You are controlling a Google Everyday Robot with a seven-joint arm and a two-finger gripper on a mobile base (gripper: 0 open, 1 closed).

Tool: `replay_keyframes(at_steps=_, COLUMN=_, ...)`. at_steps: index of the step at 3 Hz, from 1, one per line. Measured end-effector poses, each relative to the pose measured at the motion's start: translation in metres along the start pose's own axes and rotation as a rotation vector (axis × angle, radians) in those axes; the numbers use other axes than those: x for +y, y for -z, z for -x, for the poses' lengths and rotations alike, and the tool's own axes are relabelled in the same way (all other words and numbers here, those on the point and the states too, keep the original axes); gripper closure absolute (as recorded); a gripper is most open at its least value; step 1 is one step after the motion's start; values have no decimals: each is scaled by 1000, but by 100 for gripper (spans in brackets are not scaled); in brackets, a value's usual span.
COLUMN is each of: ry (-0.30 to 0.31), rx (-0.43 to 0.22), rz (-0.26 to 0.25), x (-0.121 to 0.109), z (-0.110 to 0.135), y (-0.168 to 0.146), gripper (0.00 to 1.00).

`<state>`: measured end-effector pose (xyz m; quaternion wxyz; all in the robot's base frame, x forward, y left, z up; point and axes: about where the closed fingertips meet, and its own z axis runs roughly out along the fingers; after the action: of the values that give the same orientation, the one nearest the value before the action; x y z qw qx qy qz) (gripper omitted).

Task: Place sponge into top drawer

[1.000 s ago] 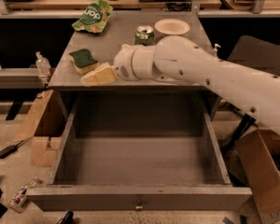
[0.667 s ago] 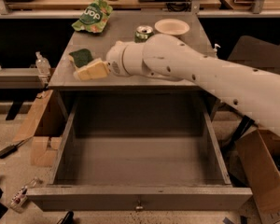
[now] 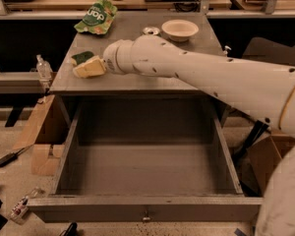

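Gripper [image 3: 91, 67] sits low over the left side of the grey counter [image 3: 123, 31], its pale tip right against the sponge [image 3: 82, 57]. Only the sponge's dark green scouring top shows, and I can't tell whether the gripper is wide, narrow or holding it (the tip blocks the contact). The smooth white arm [image 3: 211, 77] runs in from the right. The top drawer [image 3: 145, 208] is pulled fully out: a deep plain grey box with a small round knob [image 3: 146, 217]. At the counter's rear are a crinkly green snack bag [image 3: 95, 17], a soda can [image 3: 151, 31] and a shallow round bowl [image 3: 179, 29].
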<state>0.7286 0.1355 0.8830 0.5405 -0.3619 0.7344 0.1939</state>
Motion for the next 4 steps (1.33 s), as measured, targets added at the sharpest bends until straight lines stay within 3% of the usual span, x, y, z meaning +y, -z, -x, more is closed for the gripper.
replay_keyframes(at_steps=1, ry=-12, rx=16, rz=-17, x=-12, z=-6, y=-28, gripper=0)
replay_keyframes(at_steps=3, ry=-66, rx=39, rz=23, x=-17, z=-21, y=-70, gripper=0)
replay_keyframes(at_steps=4, ry=-77, rx=60, rz=55, x=1, z=-20, y=-66, gripper=18)
